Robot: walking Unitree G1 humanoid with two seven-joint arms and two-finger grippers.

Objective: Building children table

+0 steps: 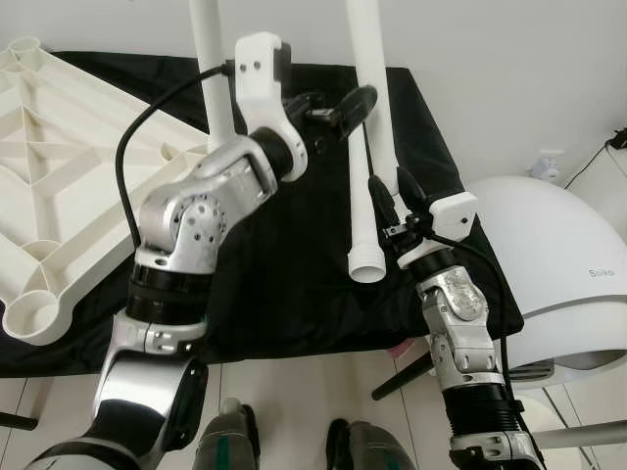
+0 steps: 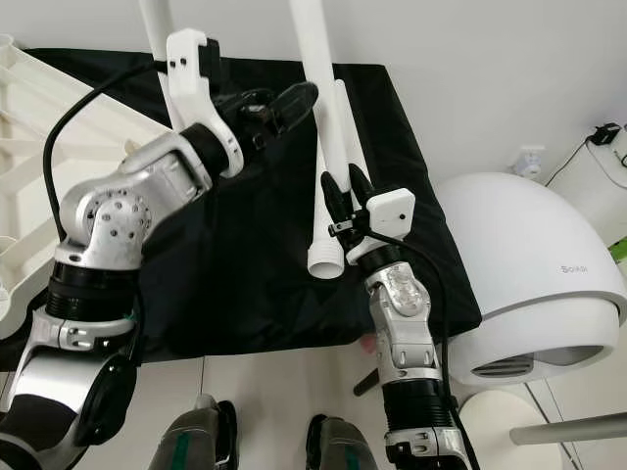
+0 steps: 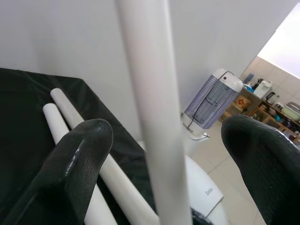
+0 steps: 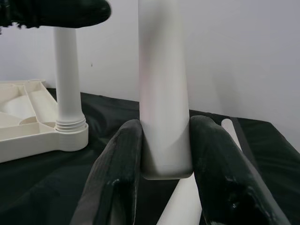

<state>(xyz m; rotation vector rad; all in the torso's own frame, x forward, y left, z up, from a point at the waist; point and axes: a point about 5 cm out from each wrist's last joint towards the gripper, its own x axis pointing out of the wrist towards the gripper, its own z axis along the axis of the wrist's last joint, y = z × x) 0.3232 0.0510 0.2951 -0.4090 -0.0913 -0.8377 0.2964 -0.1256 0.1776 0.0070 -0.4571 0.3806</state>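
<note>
Your right hand [image 2: 337, 192] is clamped on the lower end of a white table leg [image 2: 319, 108], held upright over the black-draped counter [image 2: 245, 264], while your left hand [image 1: 343, 106], fingers spread, straddles its shaft, probably to steady it toward the upturned tabletop [image 1: 59, 196].

Tabletop [image 1: 39, 176]: a cream-white plastic panel lying upside down on the black cloth, its ribbed underside facing up, a round leg socket showing at its near corner.

Fitted leg [image 1: 211, 59]: a white tube standing upright in a threaded socket of the tabletop, its upper end running out of frame.

Held leg [image 1: 370, 117]: a long white tube being held upright and slightly tilted, its smooth lower end hanging just above the cloth, the fingers of one gripper pressing its lower part from both sides.

Spare legs [image 3: 79, 150]: two white tubes lying side by side on the cloth, with a widening gap between them, behind the held leg.
</note>
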